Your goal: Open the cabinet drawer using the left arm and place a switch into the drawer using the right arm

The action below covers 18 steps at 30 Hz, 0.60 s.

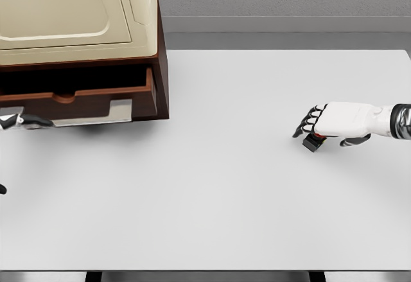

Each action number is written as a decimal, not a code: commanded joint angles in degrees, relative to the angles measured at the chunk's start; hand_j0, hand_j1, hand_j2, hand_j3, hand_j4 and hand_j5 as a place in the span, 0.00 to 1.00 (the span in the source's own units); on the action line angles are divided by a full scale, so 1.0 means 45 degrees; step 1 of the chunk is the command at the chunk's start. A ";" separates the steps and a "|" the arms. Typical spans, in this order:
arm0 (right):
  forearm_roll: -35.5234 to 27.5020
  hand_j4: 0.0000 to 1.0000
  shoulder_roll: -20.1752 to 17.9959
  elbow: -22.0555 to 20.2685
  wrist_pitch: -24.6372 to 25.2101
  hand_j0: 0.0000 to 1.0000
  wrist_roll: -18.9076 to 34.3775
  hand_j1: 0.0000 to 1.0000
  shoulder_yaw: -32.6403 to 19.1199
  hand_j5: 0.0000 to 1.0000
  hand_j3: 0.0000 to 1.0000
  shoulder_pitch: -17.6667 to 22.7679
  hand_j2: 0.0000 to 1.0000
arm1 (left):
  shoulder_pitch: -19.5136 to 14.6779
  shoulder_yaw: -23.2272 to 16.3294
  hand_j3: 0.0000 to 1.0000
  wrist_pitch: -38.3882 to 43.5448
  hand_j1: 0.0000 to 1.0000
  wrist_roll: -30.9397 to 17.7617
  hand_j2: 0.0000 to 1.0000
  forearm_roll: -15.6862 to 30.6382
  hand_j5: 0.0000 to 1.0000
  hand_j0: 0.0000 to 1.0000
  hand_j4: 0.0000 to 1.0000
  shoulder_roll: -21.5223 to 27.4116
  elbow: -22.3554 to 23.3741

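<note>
A brown wooden cabinet [162, 70] with a beige top stands at the table's back left. Its drawer [96, 96] is pulled out a little, with a dark gap above its front and a flat silver handle [96, 116] below. My left hand [18, 121] shows only at the picture's left edge, level with the handle's left end and touching it. At the right, my right hand [321, 135] lies palm down over a small black and red switch [313, 142], its fingers curled around it. The switch sits at table level, partly hidden under the palm.
The white table [212, 192] stretches wide between the cabinet and the right hand. Its front edge runs along the bottom of the picture, and a grey wall stands behind it.
</note>
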 commanded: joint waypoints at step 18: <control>-0.0013 0.86 0.0010 0.0138 0.0029 0.86 -0.0004 0.86 -0.0012 0.86 0.86 0.0000 0.86 | -0.0012 -0.0615 1.00 0.0146 1.00 0.0166 1.00 -0.0992 1.00 1.00 1.00 0.0733 0.0111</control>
